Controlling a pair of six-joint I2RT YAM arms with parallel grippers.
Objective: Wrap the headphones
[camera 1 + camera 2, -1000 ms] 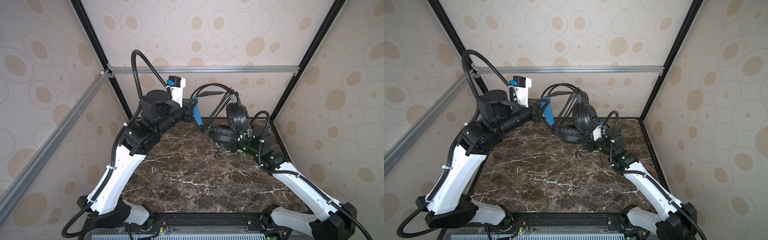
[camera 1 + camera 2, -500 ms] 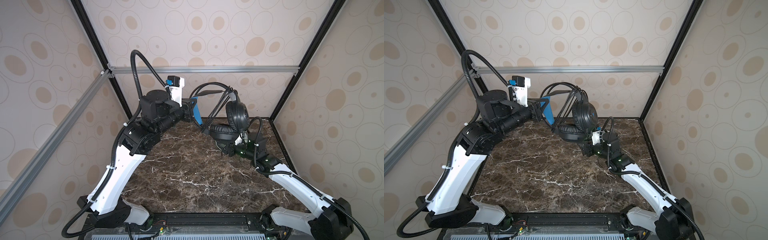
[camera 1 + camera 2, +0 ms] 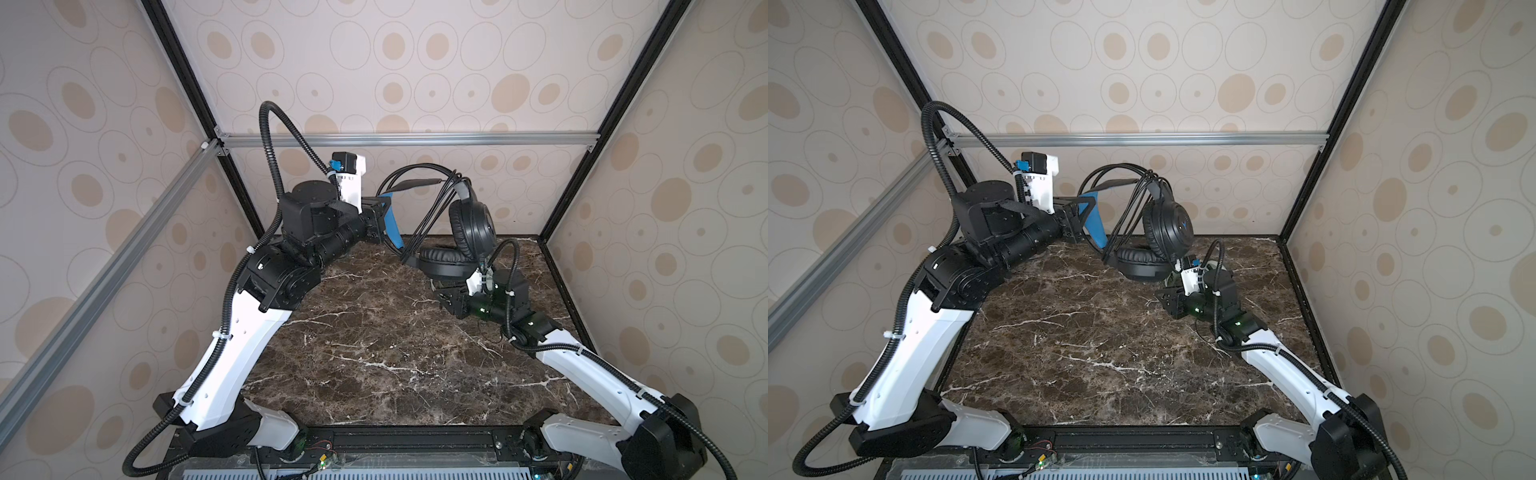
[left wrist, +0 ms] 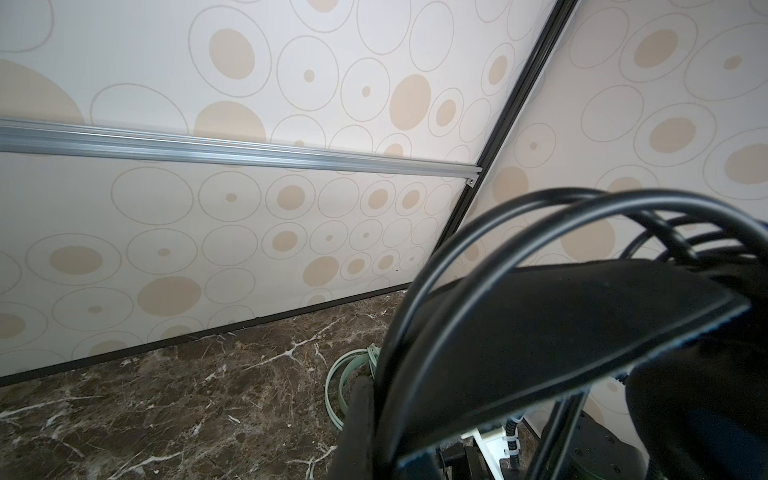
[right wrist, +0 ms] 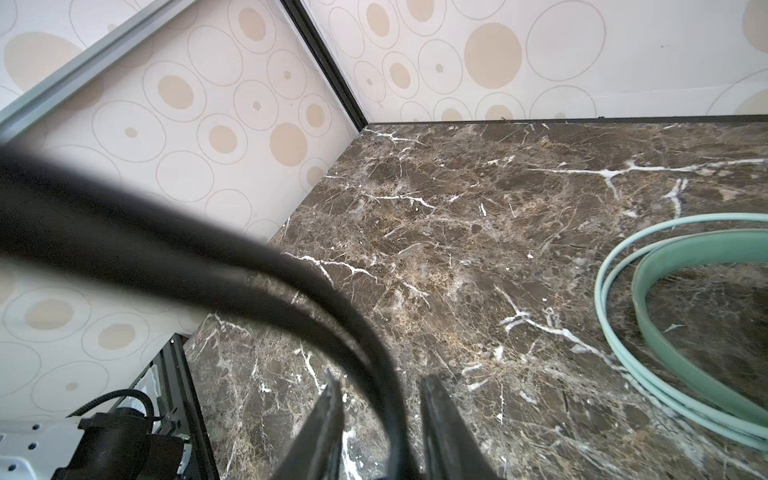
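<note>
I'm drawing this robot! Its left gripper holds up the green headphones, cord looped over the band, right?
Wrong colour: the left gripper holds up the black headphones, cord looped over the band, as both top views show. The green headphones lie on the table.

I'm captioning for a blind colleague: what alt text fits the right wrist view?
A black cord runs between the parted fingers of the right gripper, above a brown marble table. A mint-green headband and its pale cord lie on the table, spotted wallpaper behind.
</note>
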